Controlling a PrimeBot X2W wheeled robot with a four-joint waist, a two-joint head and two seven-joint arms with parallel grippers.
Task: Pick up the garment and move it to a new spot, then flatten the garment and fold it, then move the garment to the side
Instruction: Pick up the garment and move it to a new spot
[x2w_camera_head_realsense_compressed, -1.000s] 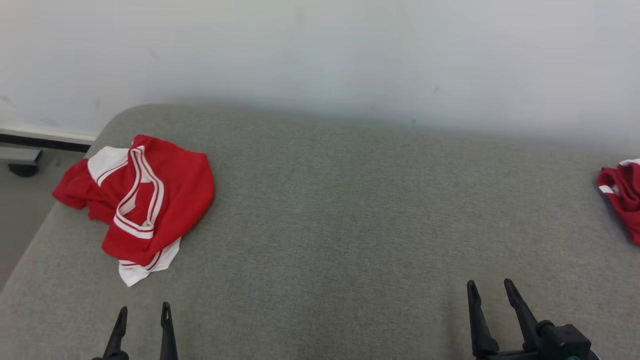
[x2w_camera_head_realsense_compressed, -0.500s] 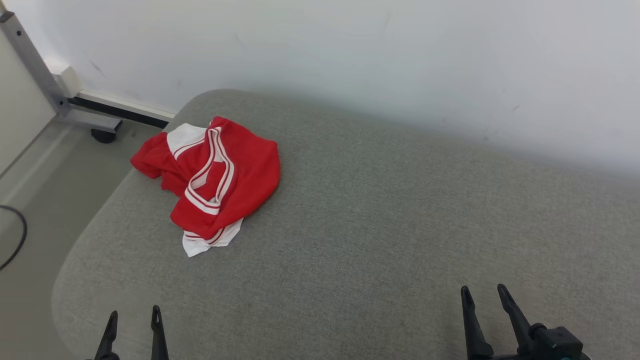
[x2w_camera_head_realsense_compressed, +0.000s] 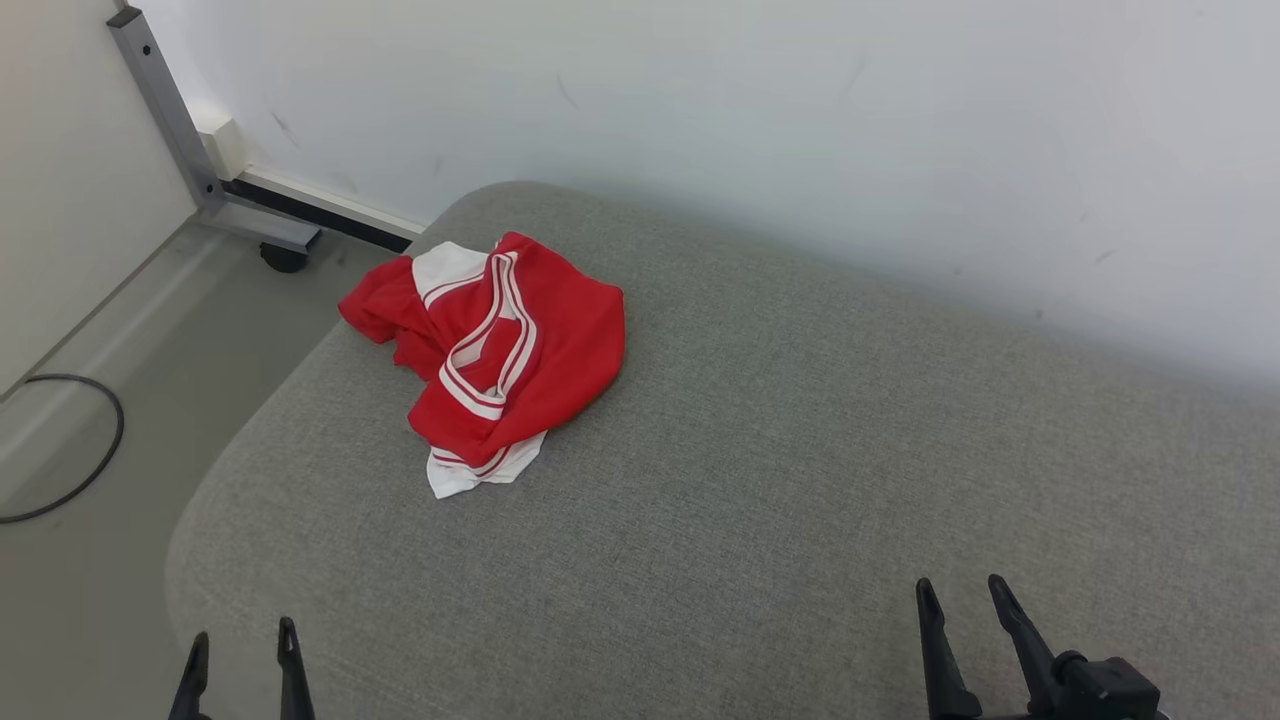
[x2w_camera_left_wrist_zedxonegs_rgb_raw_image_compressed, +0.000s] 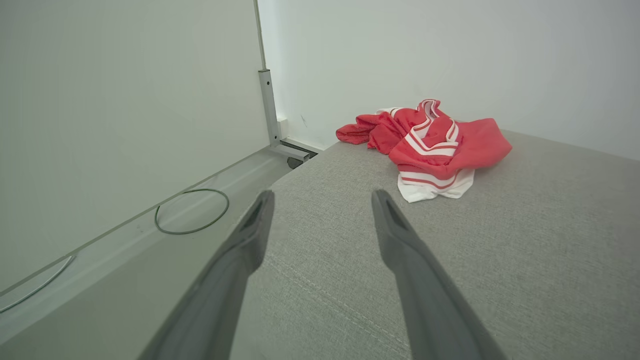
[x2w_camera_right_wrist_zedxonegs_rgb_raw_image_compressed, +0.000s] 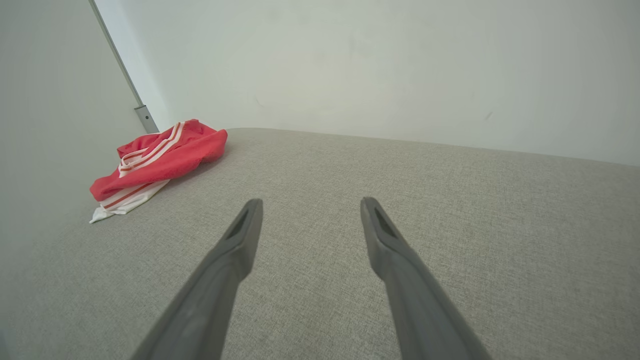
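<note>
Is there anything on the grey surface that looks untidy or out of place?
Yes. The red and white garment lies crumpled in a heap near the far left corner of the grey surface, not flat, and one red part seems to reach past the left edge. Nothing looks spilled or damaged.

My right gripper (x2w_camera_right_wrist_zedxonegs_rgb_raw_image_compressed: 307, 207) jaws spread, empty, above grey cushion (x2w_camera_right_wrist_zedxonegs_rgb_raw_image_compressed: 450, 225); crumpled red-white garment (x2w_camera_right_wrist_zedxonegs_rgb_raw_image_compressed: 160, 157) far left.

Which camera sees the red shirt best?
The head view: it looks down on the whole red shirt, crumpled on the grey cushion. The left wrist view shows it side-on and flatter; the right wrist view shows it small, far left.
</note>
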